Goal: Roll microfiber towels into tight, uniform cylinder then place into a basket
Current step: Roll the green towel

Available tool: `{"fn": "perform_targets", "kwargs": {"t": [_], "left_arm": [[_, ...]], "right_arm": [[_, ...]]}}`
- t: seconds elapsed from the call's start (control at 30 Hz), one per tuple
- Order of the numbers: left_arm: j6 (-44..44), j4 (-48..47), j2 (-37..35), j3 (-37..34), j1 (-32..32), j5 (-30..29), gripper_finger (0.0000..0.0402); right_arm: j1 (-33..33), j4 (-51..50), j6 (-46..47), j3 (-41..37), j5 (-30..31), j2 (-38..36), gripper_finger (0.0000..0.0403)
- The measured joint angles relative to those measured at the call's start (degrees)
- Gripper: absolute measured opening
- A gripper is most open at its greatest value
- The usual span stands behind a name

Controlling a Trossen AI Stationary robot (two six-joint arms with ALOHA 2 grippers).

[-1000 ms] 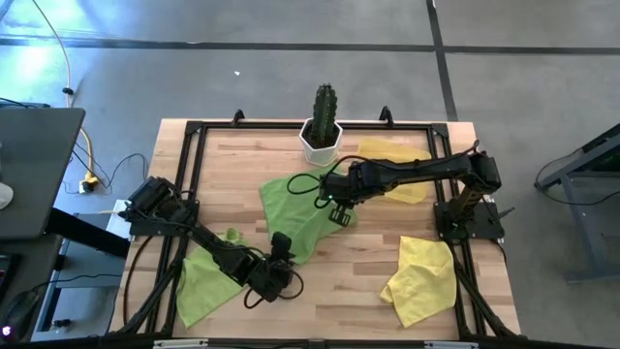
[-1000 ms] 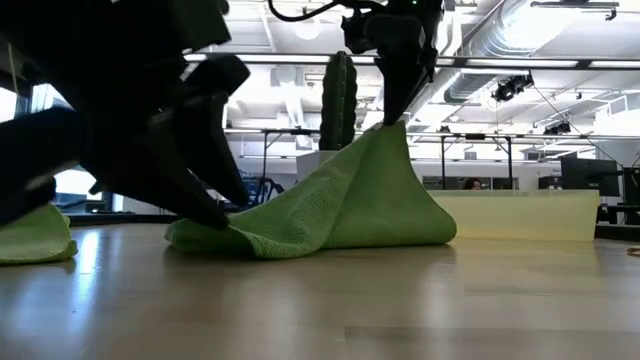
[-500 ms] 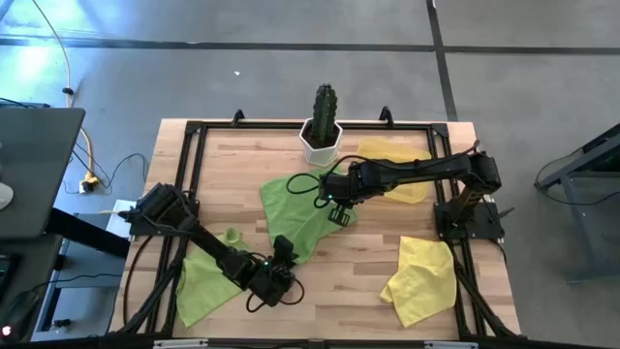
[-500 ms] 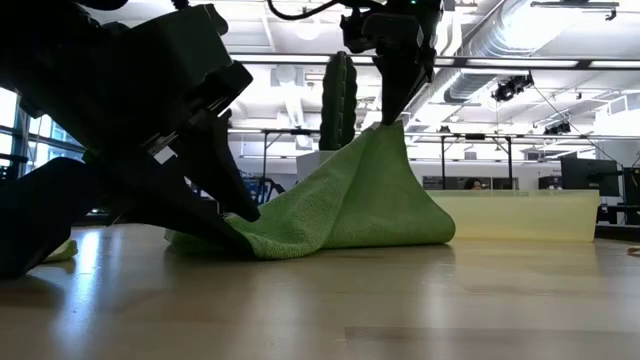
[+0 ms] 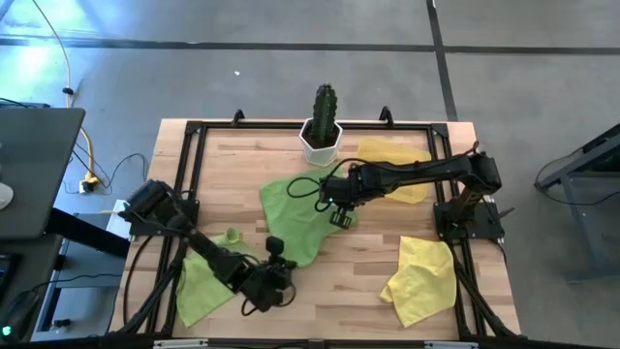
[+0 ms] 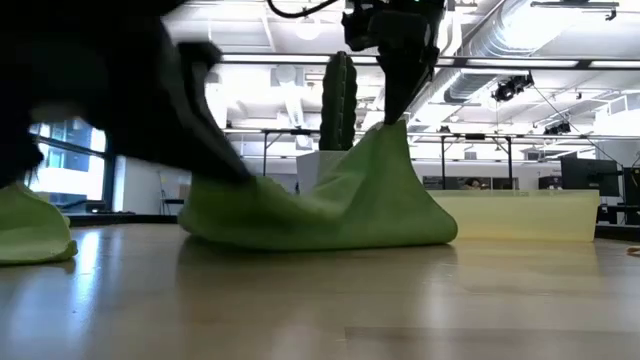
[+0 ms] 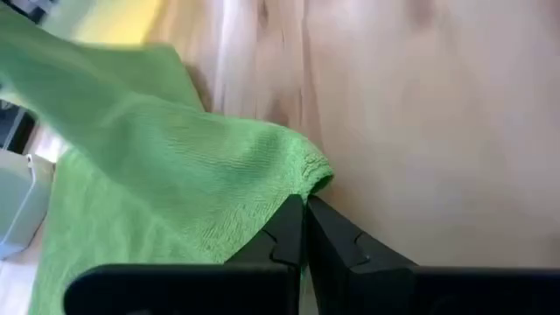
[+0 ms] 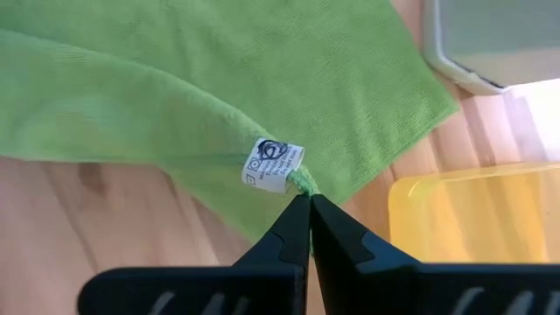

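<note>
Wooden table (image 5: 368, 281) with black frame rail; both arms are at work over its middle.

Basket (image 5: 395, 167): pale yellow tray at the far right, beside the cactus pot (image 5: 321, 141). It looks empty in the low view; the right arm crosses above it.

Towels:
- Green towel (image 5: 295, 218), table centre, spread and crumpled, one corner lifted into a peak (low view). Not rolled.
- Second green towel (image 5: 201, 281), near left edge, bunched, untouched.
- Yellow towel (image 5: 418, 279), near right corner, crumpled, untouched.

Right gripper (image 5: 339, 215): jaws fully together, pinching the central towel's raised corner right at the small white label (image 8: 273, 164); cloth hangs from it like a tent.

Left gripper (image 5: 274, 254): jaws pressed together at the towel's near corner (image 7: 311, 175). Wrist view shows the hem at the fingertips; only a thin bite, if any — I cannot confirm how much cloth is caught.

Risks (judgement):
- The left grip looks shallow, so the corner could slip out under tension.
- The right grip sits on the label and hem, so a pull could free it.
- Uneven lift across the two corners would leave folds and give a loose, lopsided roll.
- The right arm is close to the cactus pot and could nudge it.
</note>
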Motion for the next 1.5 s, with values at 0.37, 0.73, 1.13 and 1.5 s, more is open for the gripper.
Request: {"fn": "perform_targets", "kwargs": {"t": [0.37,0.73,1.13,1.5], "left_arm": [[-30.41,-15.25,-11.06,-0.03,-4.63,-7.74,0.0001],[-61.08,-22.12,-10.07,0.01,-8.06,-8.57,0.0001],[-80.89,-24.92,-8.4,-0.03,-10.61,-7.0,0.0],[-81.97,-26.55,-8.96,0.01,-10.64,-10.87,0.0]], "right_arm": [[8.65,-2.29,4.86,-0.02,10.23,-0.02,0.0],[20.66,-2.87,21.61,-0.04,16.65,5.21,0.0],[25.48,2.63,19.47,-0.07,9.57,11.43,0.0],[20.15,8.62,5.87,0.05,-4.66,2.53,0.0]]}}
